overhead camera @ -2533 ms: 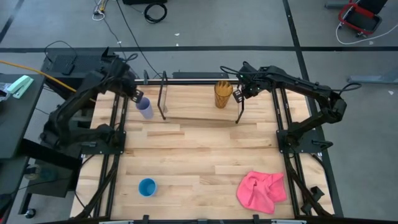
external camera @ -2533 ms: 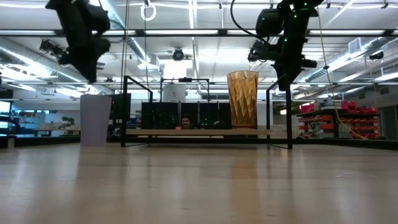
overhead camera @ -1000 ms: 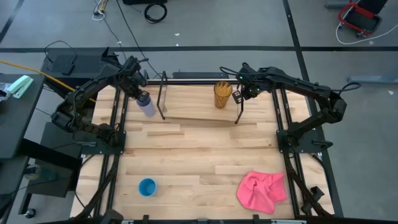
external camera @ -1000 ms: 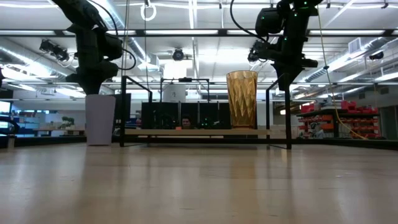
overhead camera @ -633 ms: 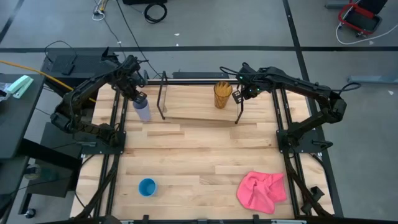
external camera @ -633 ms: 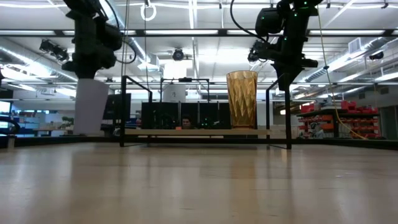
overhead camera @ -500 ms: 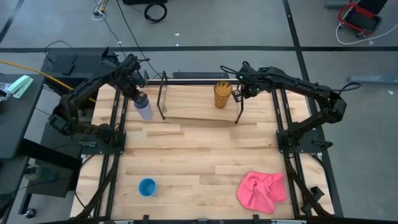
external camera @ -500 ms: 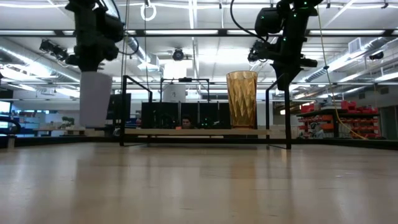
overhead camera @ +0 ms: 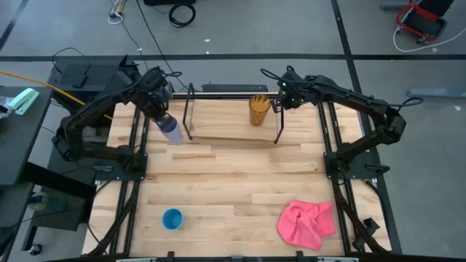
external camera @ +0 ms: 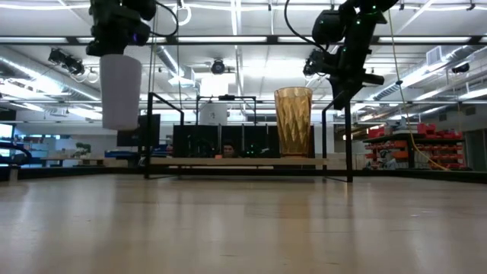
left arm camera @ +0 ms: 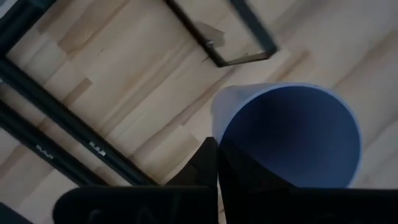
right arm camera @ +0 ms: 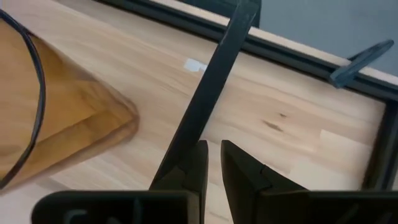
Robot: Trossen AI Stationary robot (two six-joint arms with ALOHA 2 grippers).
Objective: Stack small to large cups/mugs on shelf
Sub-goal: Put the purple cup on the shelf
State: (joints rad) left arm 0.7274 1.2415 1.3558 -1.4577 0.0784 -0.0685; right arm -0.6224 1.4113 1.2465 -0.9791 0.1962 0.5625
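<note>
My left gripper [overhead camera: 162,115] is shut on the pale lavender cup [external camera: 120,90], held high above the table just left of the shelf [overhead camera: 233,132]. The amber-orange cup [external camera: 294,122] stands upright on the shelf's wood board [external camera: 243,161], near its right end. My right gripper [right arm camera: 213,165] is beside the shelf's right end rod [right arm camera: 217,68], its fingers a narrow gap apart with nothing between them. The bright blue cup [overhead camera: 172,218] stands on the table near the front left. My left gripper pinches the lavender cup's wall at the rim [left arm camera: 215,124], one finger inside the cup and one outside. The fingers come from above, pointing down. The cup hangs upright, mouth up, lifted clear of the table. My right gripper has one finger [right arm camera: 194,163] right by the shelf's end rod; I cannot tell whether it touches.
A crumpled pink cloth [overhead camera: 306,222] lies at the front right. The shelf's black end frames [overhead camera: 191,110] stand up at both ends of the board. Bare wood lies between the shelf and the front edge.
My left gripper has gone up with the lavender cup, which has left the table and hangs well above it, a little nearer the shelf. My right gripper has shifted slightly toward the far edge. The shelf with the amber cup has slid slightly toward the table's left.
</note>
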